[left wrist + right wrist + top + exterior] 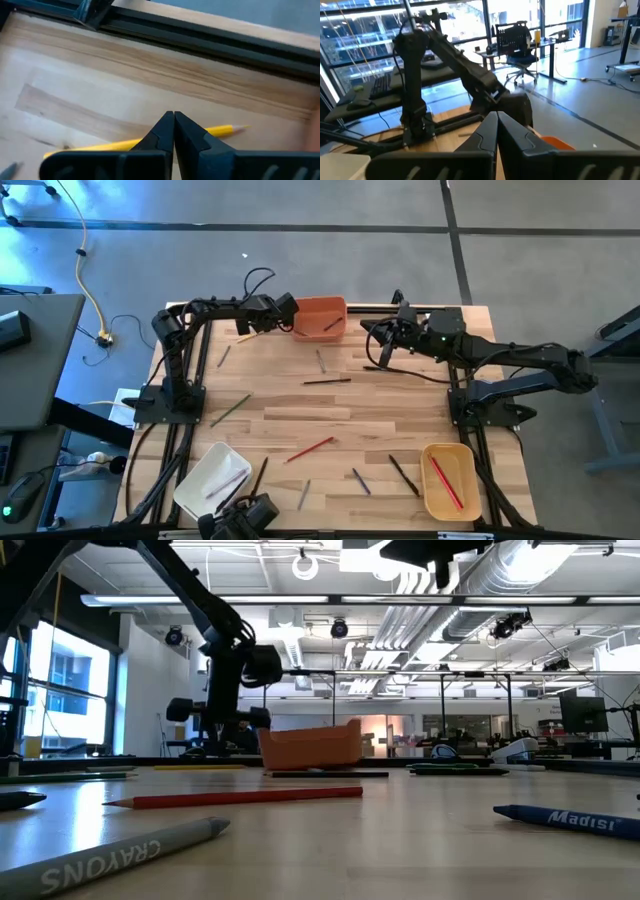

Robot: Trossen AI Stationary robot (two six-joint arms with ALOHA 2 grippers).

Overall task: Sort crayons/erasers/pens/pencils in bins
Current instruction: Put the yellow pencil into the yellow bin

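Observation:
A yellow pencil (220, 131) lies flat on the table near the far left corner, just left of the orange bin (320, 318), which holds one stick. My left gripper (173, 116) is shut and slants down over the pencil's middle (243, 337). My right gripper (496, 117) (372, 340) is shut, empty and raised level to the right of the orange bin. A white bin (212, 478) at the near left holds a few sticks. A tan-yellow bin (450, 480) at the near right holds a red one. My left gripper's shut fingertips stand over the middle of the yellow pencil (135, 143), slanting down and lying across it. The fingers themselves hide the spot, so I cannot tell whether they touch it. The pencil lies flat on the table.
Loose sticks lie across the table: a red one (310, 448), a black one (327, 381), a green one (230, 410), a grey one (321, 360) and several dark ones near the front edge. A black frame rail (210, 37) runs along the far edge.

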